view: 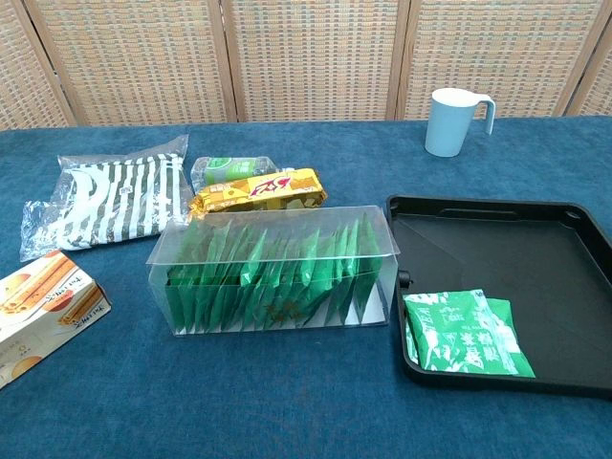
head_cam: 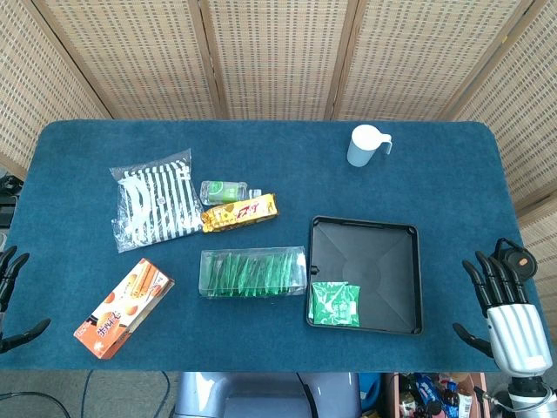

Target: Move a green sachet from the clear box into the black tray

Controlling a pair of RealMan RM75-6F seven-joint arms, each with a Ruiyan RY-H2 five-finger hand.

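A clear box (head_cam: 252, 272) (view: 277, 270) at the table's middle holds a row of several upright green sachets (view: 268, 277). To its right lies the black tray (head_cam: 383, 252) (view: 516, 239), with green sachets (head_cam: 335, 304) (view: 464, 333) lying flat in its near left corner. My right hand (head_cam: 505, 305) hovers open at the table's right front edge, well clear of the tray. Only the fingers of my left hand (head_cam: 10, 296) show, spread apart at the left front edge. Neither hand shows in the chest view.
A light blue mug (head_cam: 366, 145) (view: 456, 121) stands at the back right. Left of the box lie an orange biscuit box (head_cam: 124, 307) (view: 43, 304) and a striped bag (head_cam: 154, 208) (view: 105, 196), and behind the clear box a yellow snack pack (head_cam: 239, 212) (view: 256, 188) and a green packet (head_cam: 223, 191) (view: 225, 168).
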